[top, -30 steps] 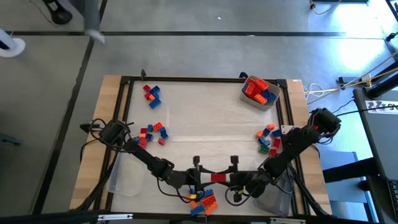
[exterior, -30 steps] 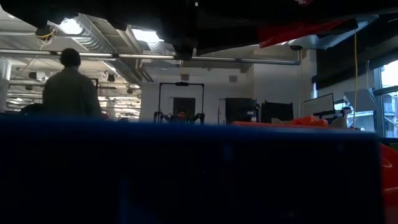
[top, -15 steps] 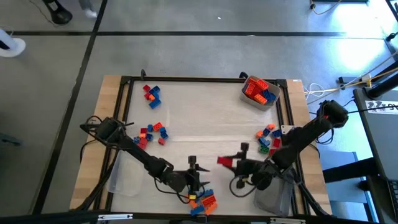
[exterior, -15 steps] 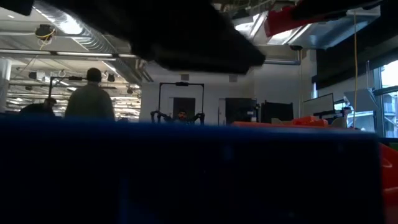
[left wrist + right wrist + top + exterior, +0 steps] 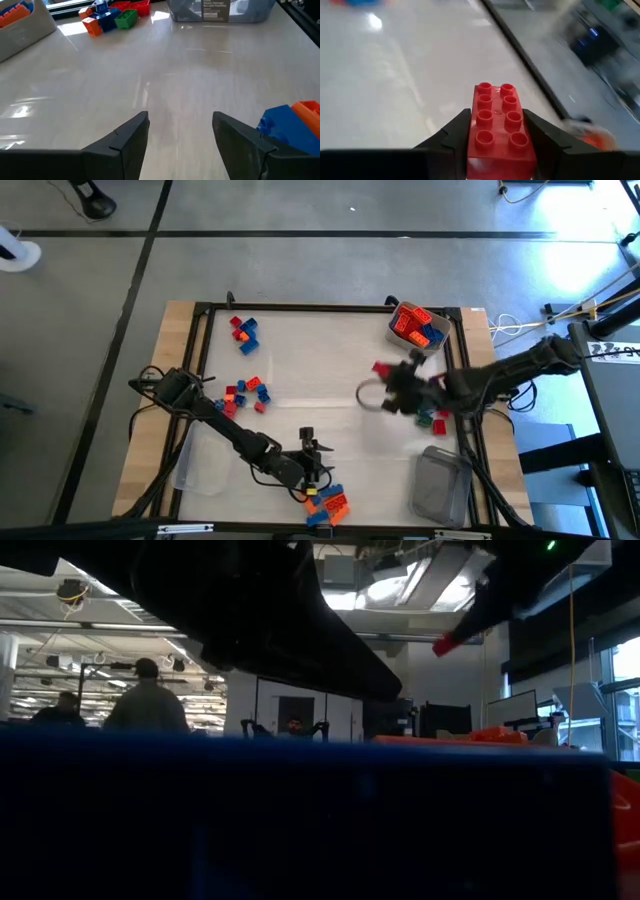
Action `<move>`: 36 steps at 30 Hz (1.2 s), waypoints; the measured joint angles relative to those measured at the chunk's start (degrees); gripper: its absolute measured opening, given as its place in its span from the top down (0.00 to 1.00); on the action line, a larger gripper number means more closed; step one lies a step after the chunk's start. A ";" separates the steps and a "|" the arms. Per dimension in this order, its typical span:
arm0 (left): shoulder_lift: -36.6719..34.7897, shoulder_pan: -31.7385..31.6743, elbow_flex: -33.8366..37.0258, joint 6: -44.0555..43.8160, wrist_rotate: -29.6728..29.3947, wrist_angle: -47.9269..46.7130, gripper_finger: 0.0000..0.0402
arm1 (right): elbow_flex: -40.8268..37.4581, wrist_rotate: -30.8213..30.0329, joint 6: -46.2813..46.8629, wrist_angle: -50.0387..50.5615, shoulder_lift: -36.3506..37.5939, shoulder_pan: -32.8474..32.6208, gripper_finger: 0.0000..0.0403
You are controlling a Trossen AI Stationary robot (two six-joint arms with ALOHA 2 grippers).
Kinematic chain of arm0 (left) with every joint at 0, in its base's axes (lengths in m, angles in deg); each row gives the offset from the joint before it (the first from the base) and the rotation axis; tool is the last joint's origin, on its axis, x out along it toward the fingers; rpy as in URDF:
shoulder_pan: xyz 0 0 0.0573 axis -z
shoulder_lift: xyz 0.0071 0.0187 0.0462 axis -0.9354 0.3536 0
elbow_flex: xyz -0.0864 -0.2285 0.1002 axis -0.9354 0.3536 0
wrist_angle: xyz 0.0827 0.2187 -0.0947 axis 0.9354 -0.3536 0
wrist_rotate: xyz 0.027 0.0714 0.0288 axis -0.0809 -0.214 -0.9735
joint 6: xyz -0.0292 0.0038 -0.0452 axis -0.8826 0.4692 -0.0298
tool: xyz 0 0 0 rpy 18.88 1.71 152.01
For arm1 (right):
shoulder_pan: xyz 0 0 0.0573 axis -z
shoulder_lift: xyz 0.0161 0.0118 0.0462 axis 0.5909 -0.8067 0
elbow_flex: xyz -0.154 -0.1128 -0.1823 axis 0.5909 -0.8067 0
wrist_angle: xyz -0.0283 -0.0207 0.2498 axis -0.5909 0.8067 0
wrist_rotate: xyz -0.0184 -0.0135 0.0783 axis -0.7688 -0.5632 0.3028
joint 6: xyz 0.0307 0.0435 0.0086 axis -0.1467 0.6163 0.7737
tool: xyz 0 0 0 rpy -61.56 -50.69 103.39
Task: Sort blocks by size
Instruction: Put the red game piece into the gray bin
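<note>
A red block point(image 5: 499, 125) with eight studs in two rows is sitting clamped between the right pincer's point(image 5: 383, 372) fingers, raised over the table point(image 5: 320, 360) near the tub point(image 5: 415, 330) of blocks. The left pincer point(image 5: 180, 131) is gaping open, holding nothing, beside a blue block point(image 5: 285, 129).

Grey floor point(image 5: 330, 265) with dark tape lines surrounds the wooden worktop point(image 5: 183, 320). Beyond it, an open room: ceiling ducts point(image 5: 160, 585), strip lights, monitors point(image 5: 445, 720), a bright window point(image 5: 625, 700), two people point(image 5: 145, 700) standing.
</note>
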 joint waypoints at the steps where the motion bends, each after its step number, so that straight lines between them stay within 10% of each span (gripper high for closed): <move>1: 0.00 0.00 0.09 0.00 0.00 0.15 0.48 | -0.02 0.10 0.01 1.70 0.54 2.37 0.64; 19: 0.00 0.02 0.62 -0.68 0.00 0.04 0.48 | -0.07 12.80 0.57 2.63 0.94 42.22 0.64; 36: 0.04 0.02 0.62 -0.83 0.00 0.07 0.48 | -0.11 16.52 8.33 -9.04 -10.16 52.88 0.63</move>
